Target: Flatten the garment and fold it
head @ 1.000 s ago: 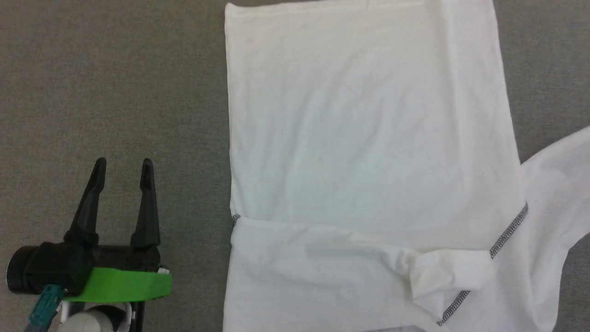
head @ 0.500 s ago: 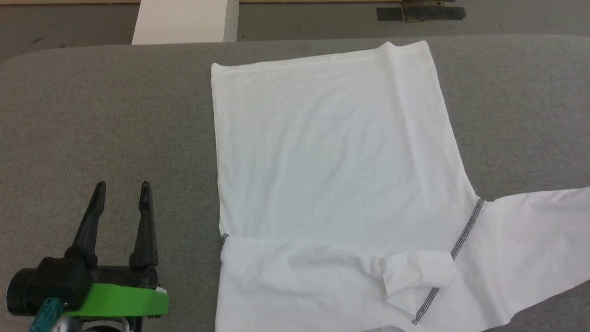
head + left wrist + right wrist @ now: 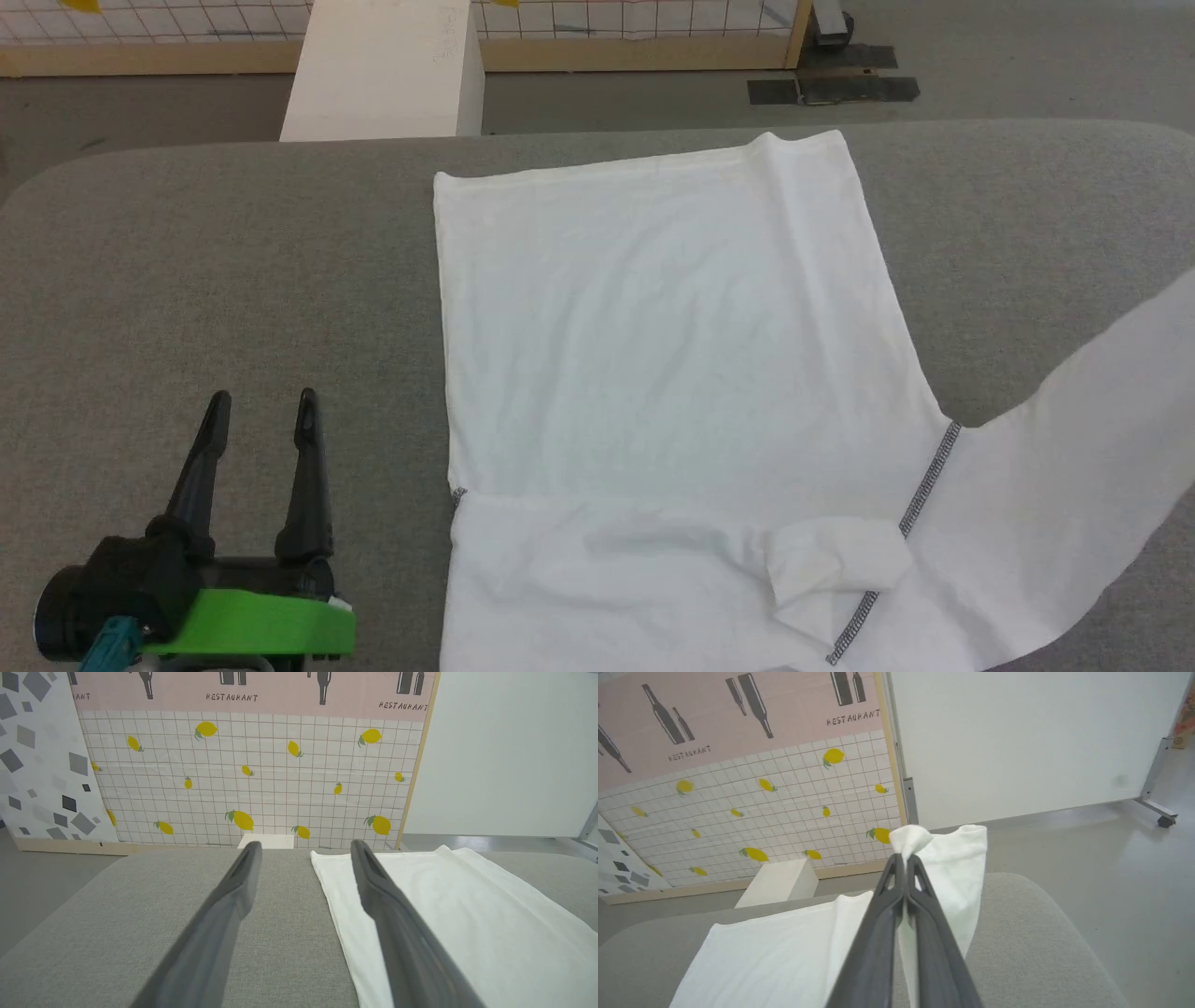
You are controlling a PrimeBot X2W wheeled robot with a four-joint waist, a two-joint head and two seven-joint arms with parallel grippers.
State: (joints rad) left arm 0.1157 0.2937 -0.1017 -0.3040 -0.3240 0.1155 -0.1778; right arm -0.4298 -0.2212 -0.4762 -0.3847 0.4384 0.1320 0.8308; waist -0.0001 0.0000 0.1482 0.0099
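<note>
Left arm: the left pincer (image 3: 263,397), one of two, has its dark fingers spread wide and grips nothing. It is poised over bare grey cloth at the near left, just beside the shirt's left edge.
Right arm: the right pincer (image 3: 903,857) has its fingers pressed together on a bunched tuft of white fabric, raised above the right side of the tabletop.
Task item: one garment (image 3: 672,355), a white T-shirt, lies on the middle of the tabletop, hem toward the far edge, its body mostly flat with light creases.
Sleeves: two. The left one is folded across the near part of the shirt, and its cuff (image 3: 836,560) rests on the fabric. The right sleeve (image 3: 1074,448) sweeps up and away to the right.
Stitching: a grey zigzag seam (image 3: 929,476) runs along the right shoulder.
Surface: one tabletop (image 3: 187,261), covered in grey cloth, with rounded far corners.
Container: one white box (image 3: 383,75) stands on the floor just past the far edge; what it holds cannot be told.
Backdrop: one lemon-print panel (image 3: 280,779) marked "RESTAURANT" stands beside one plain white screen (image 3: 1017,742).
</note>
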